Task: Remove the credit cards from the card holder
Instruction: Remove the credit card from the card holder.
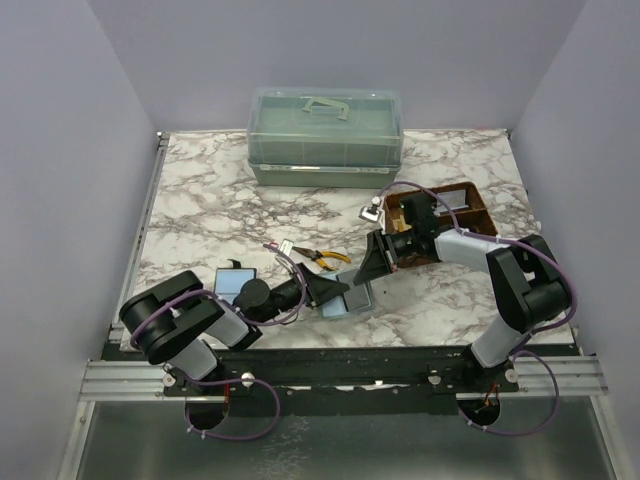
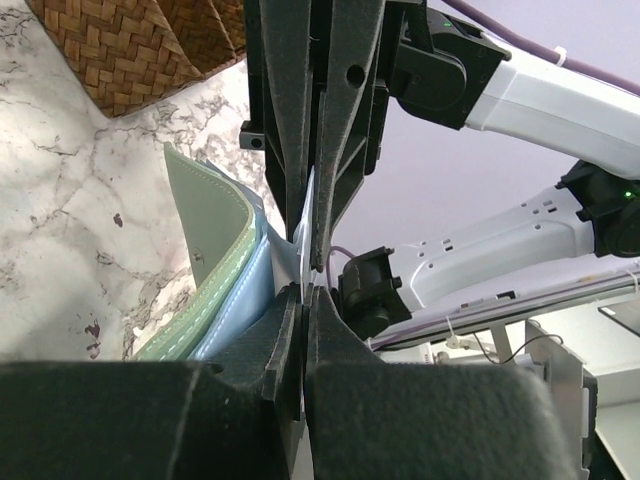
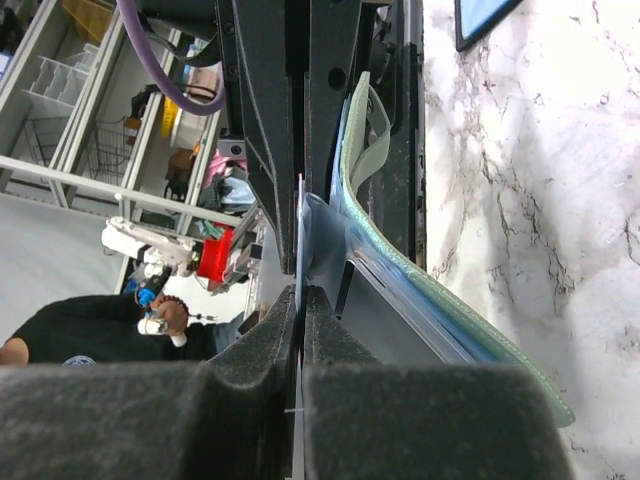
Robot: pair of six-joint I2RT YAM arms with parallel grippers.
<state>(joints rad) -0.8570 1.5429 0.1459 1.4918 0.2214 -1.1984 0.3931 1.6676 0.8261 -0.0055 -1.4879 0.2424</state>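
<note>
The pale teal-blue card holder [image 1: 352, 299] lies between my two grippers near the table's front middle. In the left wrist view it stands folded, green and blue edges showing [image 2: 215, 290]. My left gripper [image 2: 305, 290] is shut on a thin pale leaf of the holder seen edge-on. My right gripper [image 3: 301, 290] is shut on the same thin leaf [image 3: 300, 215] from the opposite side, fingertips almost meeting. The holder [image 3: 420, 290] curves just beside the pinched leaf. A bluish card [image 1: 237, 281] lies flat on the table to the left, also in the right wrist view [image 3: 485, 15].
Yellow-handled pliers [image 1: 326, 258] lie just behind the grippers. A brown woven divided tray [image 1: 470, 205] sits at the right, under the right arm. A green lidded box [image 1: 325, 135] stands at the back. The small white object [image 1: 373, 211] near the tray is my right wrist camera.
</note>
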